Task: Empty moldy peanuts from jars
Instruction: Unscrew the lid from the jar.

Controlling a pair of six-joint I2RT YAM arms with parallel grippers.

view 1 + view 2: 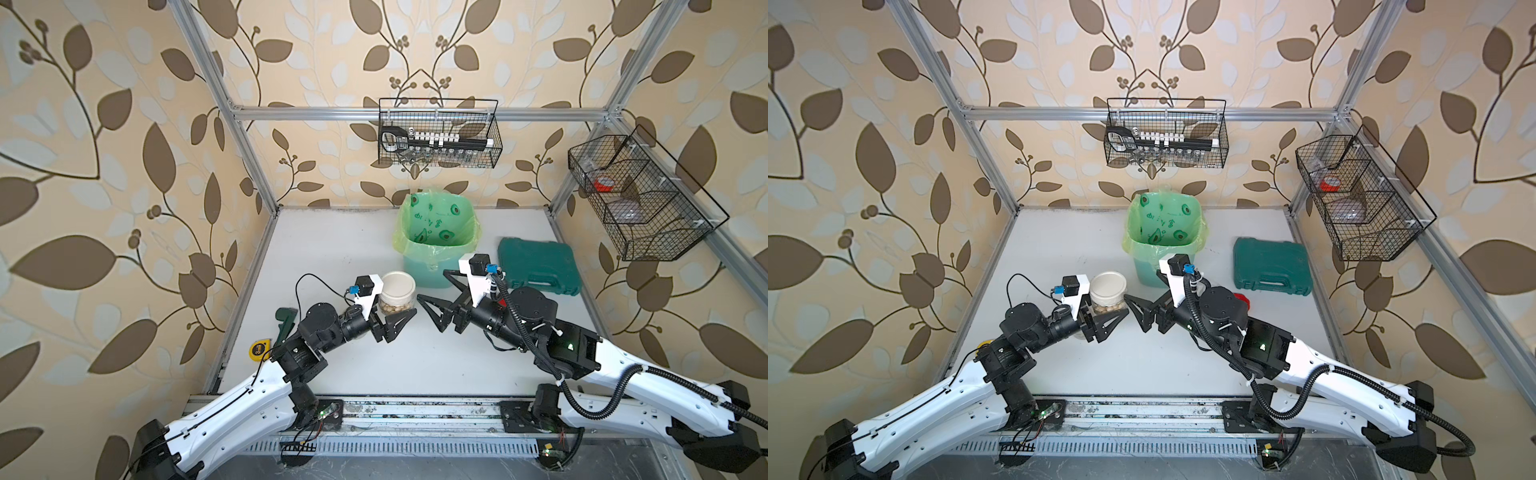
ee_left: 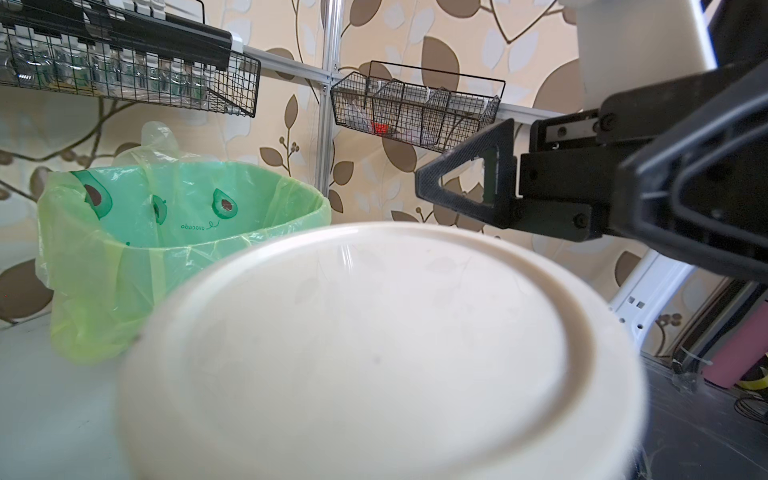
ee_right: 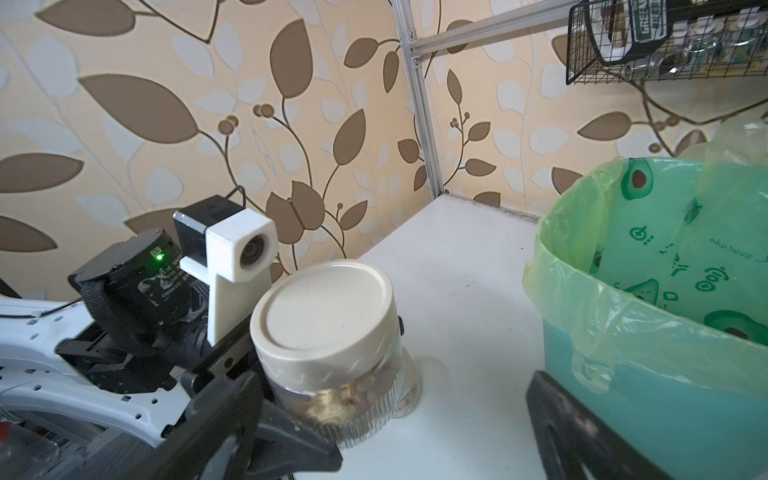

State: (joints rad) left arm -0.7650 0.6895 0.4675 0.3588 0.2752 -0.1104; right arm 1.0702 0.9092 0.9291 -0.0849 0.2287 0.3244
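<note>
A squat clear jar [image 1: 397, 291] with a flat beige lid [image 3: 328, 307] is held up well above the table, with pale moldy peanuts [image 3: 332, 405] heaped in its bottom. My left gripper [image 1: 399, 309] is shut on this jar from the left, one black finger along its near side and the other hidden behind it. In the left wrist view the lid [image 2: 374, 353] fills the lower middle of the picture. My right gripper [image 1: 436, 297] hangs open just right of the jar, nothing between its fingers [image 3: 582, 436]. Both top views show the jar [image 1: 1108, 289] in my left gripper.
A mint-green bin with a green bag [image 1: 436, 232] stands behind the jar. A dark green tool case [image 1: 536, 266] lies at the right. A yellow tape measure [image 1: 258, 348] sits at the left edge. Wire baskets [image 1: 438, 133] [image 1: 640, 195] hang on the walls.
</note>
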